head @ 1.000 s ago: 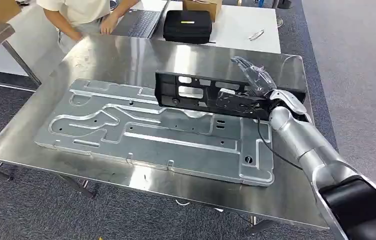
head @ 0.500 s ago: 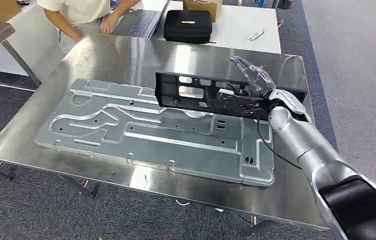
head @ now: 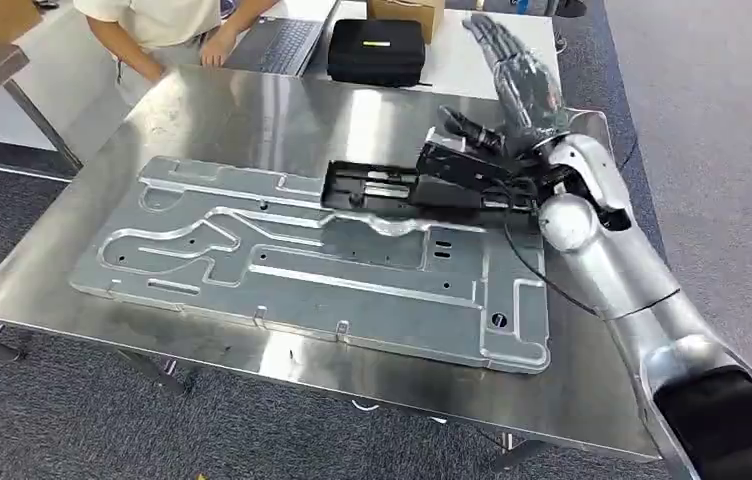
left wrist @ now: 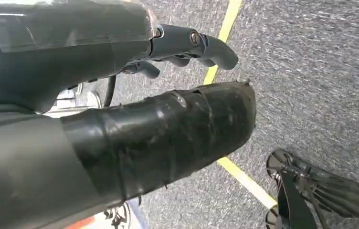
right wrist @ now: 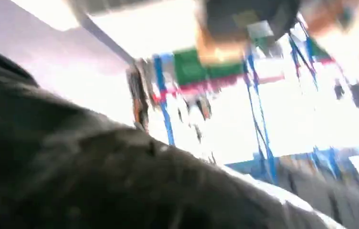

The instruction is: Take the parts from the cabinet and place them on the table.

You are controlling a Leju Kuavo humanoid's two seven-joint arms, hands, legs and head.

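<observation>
Black plastic part lies tipped low on the steel desk, its long body resting along the far edge of the big stamped metal panel that covers most of the surface. From the head view, the desk is bright and reflective, standing on grey carpet; behind it a white table carries a black case, a laptop and a cardboard box, and a person in a light top leans over that far side. The right hand is rising above the part's right end: its thumb is in the air over the hand's own black bracket, while the long fingers stretch straight up and away, spread and touching nothing; the thumb does not clamp the part. Over to the left wrist view: the left hand hangs above grey carpet crossed by a yellow line, thick thumb extended, darker fingers curled loosely beyond it, nothing in them. And the right wrist view: a motion-smeared picture, a dark blurred mass in front of blue shelving and bright light, too blurred to read the grip.
</observation>
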